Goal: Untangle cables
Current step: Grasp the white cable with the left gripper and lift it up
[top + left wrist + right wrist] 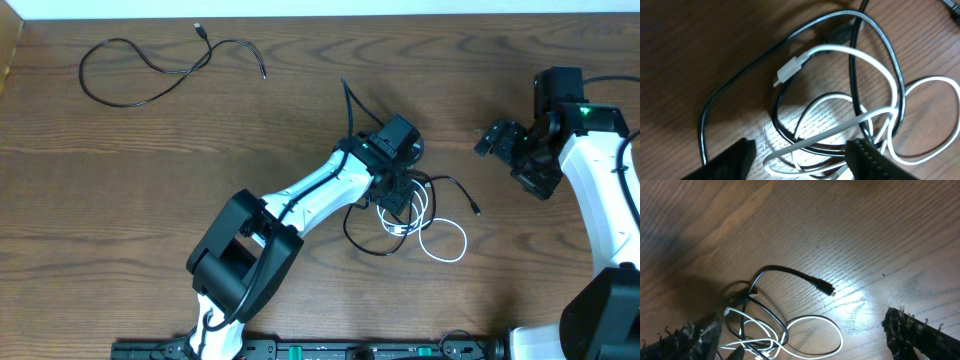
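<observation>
Thin black cable (82, 72) lies free; thin white cable (840, 49) and second black cable (790, 271) sit knotted under open left claw (800, 155); right claw (802, 330) open, empty.

A dark brown, wood-grained counter (120, 200) fills the view, with a white strip (320, 8) running along its far edge.

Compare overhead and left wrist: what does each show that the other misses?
Overhead only: a loose black cable lying apart at the top left of the view, and the right claw off to the side of the tangle. Left wrist only: the white plug close up, and the left claw open with strands between its fingers. Both: the tangle itself, black and white looped together on the wooden table.
</observation>
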`<act>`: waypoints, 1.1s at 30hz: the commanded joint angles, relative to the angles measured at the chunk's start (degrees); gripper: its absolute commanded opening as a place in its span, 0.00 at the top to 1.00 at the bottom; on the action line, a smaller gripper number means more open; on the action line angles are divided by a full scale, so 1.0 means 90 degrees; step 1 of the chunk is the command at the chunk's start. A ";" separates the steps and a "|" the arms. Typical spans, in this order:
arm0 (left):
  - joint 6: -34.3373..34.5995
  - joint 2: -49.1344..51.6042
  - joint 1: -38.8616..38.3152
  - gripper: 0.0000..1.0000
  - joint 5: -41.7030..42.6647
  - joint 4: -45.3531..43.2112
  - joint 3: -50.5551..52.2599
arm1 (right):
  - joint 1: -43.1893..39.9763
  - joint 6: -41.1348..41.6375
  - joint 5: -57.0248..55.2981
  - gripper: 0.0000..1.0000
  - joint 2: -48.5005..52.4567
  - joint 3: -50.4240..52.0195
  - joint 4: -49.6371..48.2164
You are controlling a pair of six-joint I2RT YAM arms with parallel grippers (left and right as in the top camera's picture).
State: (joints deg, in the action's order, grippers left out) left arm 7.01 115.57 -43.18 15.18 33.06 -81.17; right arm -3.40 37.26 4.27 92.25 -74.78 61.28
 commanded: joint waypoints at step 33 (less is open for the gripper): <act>0.0947 -0.5763 0.0083 0.92 -0.0515 -0.2004 -0.0117 | 0.0007 0.0046 -0.0007 0.01 -0.0007 0.0029 0.0000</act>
State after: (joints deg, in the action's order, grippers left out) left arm 15.20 66.43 -42.63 14.39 16.01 -81.36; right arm -3.40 37.26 4.27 92.25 -74.78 61.25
